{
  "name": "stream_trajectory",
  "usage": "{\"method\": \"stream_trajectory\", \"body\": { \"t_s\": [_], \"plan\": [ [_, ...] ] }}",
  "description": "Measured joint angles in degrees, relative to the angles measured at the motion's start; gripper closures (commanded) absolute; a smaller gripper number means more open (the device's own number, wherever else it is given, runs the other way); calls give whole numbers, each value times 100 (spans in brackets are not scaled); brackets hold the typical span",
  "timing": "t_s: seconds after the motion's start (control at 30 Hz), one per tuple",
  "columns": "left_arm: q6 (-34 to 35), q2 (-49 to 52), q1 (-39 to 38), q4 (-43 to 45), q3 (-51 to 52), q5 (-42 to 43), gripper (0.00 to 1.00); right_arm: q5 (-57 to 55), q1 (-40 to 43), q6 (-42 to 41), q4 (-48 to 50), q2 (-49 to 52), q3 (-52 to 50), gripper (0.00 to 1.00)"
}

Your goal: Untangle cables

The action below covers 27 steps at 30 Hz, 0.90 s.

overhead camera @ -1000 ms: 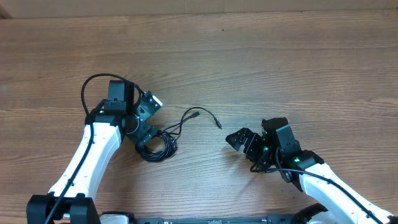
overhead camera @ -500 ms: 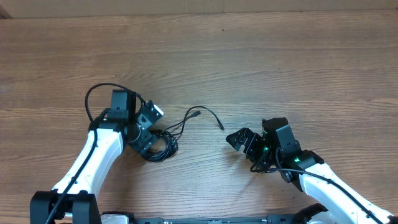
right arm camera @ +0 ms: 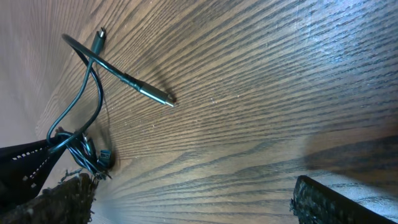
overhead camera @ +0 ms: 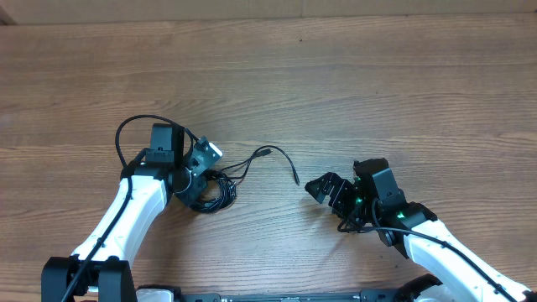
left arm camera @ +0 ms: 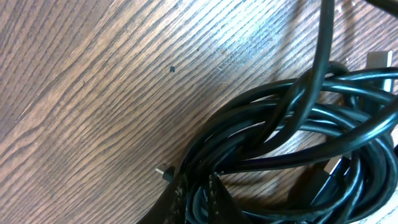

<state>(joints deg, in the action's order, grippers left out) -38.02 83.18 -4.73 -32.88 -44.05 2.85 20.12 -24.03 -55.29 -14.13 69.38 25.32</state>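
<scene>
Left hand [overhead camera: 199, 186] pinches the coiled cables [overhead camera: 225, 193] on the wooden table [overhead camera: 336, 84].

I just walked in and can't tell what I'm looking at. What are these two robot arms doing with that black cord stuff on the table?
The arms are working on untangling a bunch of thin black cables on the wooden table. The left gripper is down on the coiled bundle, fingers pinched on some strands. Two plug ends trail out of the coil toward the right gripper, which sits open and empty a little way off. The cables are still bunched together.
</scene>
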Motion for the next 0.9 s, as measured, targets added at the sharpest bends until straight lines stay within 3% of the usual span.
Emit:
{"method": "stream_trajectory", "body": {
  "t_s": [0.17, 0.3, 0.37, 0.47, 0.57, 0.8, 0.9],
  "plan": [
    [243, 0, 0, -7, 9, 83, 61, -7, 0, 2, 0, 0, 0, 0],
    [601, 0, 0, -13, 57, 76, 50, -11, 0, 0, 0, 0, 0, 0],
    [1005, 0, 0, -15, 94, 57, 55, -15, 0, 2, 2, 0, 0, 0],
    [1825, 0, 0, -68, 173, 15, 86, -20, 0, 2, 0, 0, 0, 0],
    [2553, 0, 2, -70, 258, -4, 87, -20, 0, 4, 0, 0, 0, 0],
    [4172, -17, 2, 201, 605, -11, 69, -22, 0, 2, -2, 0, 0, 0],
    [4715, -68, 2, 280, 774, -35, 47, -20, 0, 2, -2, 0, 0, 0]
  ]
}}
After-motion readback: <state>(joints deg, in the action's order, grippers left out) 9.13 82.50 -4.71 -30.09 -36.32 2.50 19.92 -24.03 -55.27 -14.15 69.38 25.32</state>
